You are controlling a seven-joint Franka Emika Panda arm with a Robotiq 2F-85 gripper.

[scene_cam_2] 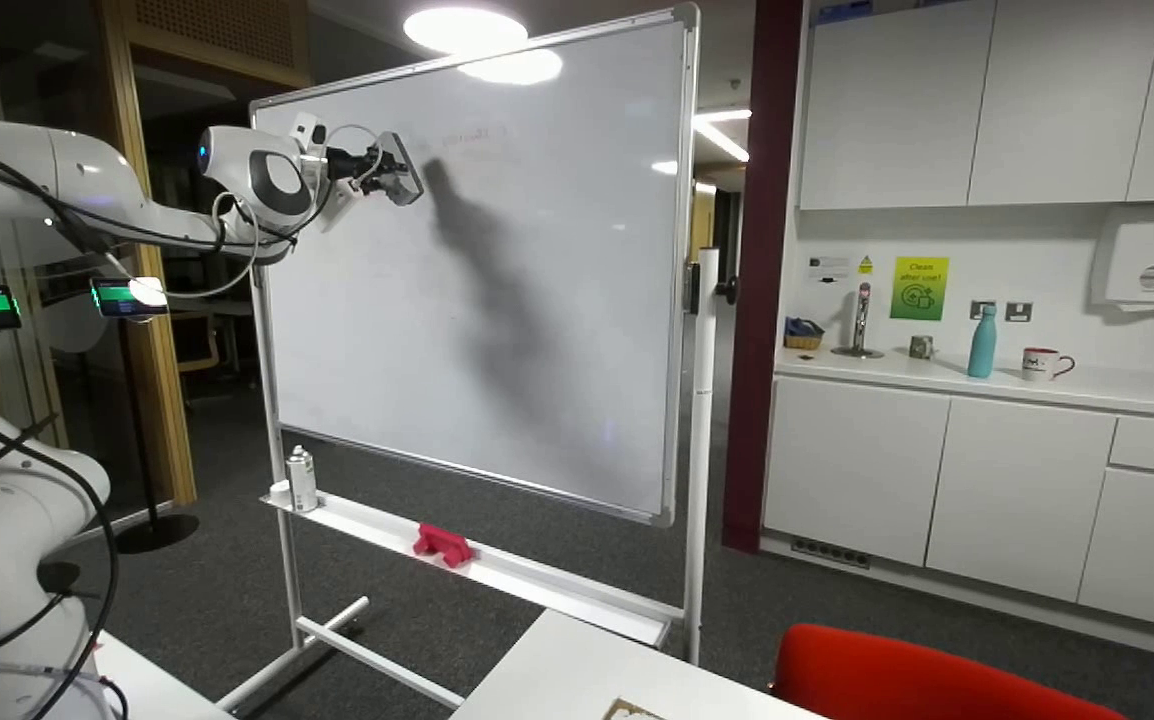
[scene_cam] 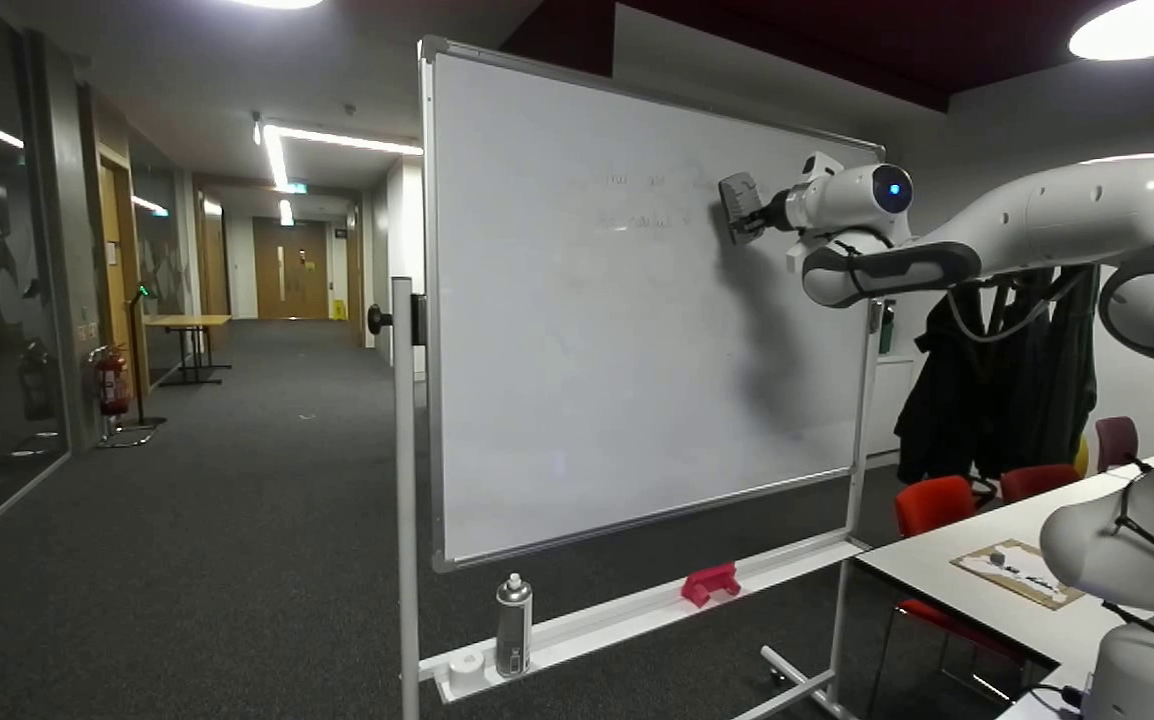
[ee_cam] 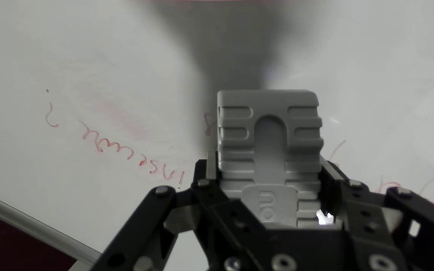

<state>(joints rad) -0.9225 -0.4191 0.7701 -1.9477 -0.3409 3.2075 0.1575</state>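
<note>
A grey ribbed eraser (ee_cam: pixel 269 146) is clamped between the two black fingers (ee_cam: pixel 212 165) of my gripper (ee_cam: pixel 271 167), one on each side of it. In both exterior views the eraser (scene_cam: pixel 740 205) (scene_cam_2: pixel 403 170) is held up before the upper part of the whiteboard (scene_cam: pixel 587 370), at the side near the arm. Whether it touches the board I cannot tell. Red handwriting (ee_cam: pixel 117 146) shows on the board to the left of the eraser in the wrist view, beside a faint pink smear (ee_cam: pixel 121 118). More red strokes (ee_cam: pixel 388 185) lie to the right, partly hidden by the gripper.
On the ledge (scene_cam: pixel 627 622) below the board stand a spray can (scene_cam: pixel 514 630), a white roll (scene_cam: pixel 466 668) and a red holder (scene_cam: pixel 711 584). A white table (scene_cam_2: pixel 577 670) stands in front, with a red chair (scene_cam_2: pixel 917 675) beside it. The board's metal frame (ee_cam: pixel 40 226) crosses the wrist view's lower left.
</note>
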